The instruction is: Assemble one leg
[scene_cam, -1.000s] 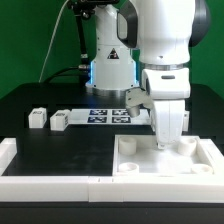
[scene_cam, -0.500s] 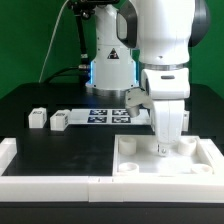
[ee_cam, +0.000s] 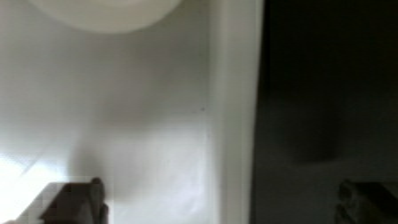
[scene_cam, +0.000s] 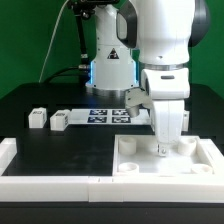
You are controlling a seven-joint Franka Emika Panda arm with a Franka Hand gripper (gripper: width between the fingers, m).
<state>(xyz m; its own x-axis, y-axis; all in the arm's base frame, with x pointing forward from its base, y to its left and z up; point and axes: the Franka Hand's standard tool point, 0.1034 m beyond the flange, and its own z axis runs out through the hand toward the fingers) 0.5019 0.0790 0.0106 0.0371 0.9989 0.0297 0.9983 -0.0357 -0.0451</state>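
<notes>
Leg (scene_cam: 38,118) stands in the exterior view's far left on the black table (scene_cam: 70,145), with a second small white post (scene_cam: 59,120) just beside it and the marker board (scene_cam: 108,113) further toward the exterior view's right. Nothing is touching either post. My gripper (scene_cam: 163,149) is well apart from them, pointing straight down over the far side of the white tabletop (scene_cam: 170,165), which sits in the near right. The L-shaped border walls (scene_cam: 45,178) run along the near edge. From this side I cannot tell how wide the jaws stand.

In the wrist view the answer is clearer. The fingertips (ee_cam: 71,203) show only at the two lower corners of the picture, so the gripper (ee_cam: 222,198) is spread wide and has nothing in it. Between the tips I see the pale tabletop (ee_cam: 143,120) meeting the dark table (ee_cam: 329,100) along a straight edge. Part of a round corner socket (ee_cam: 103,12) shows at the picture's border.

My read is that the step in hand is fetching a leg. To do it well, I would centre the leg between the tips and keep the wrist vertical. I would close only once the tips sit below the leg's top, because a skewed pinch could twist the part.
</notes>
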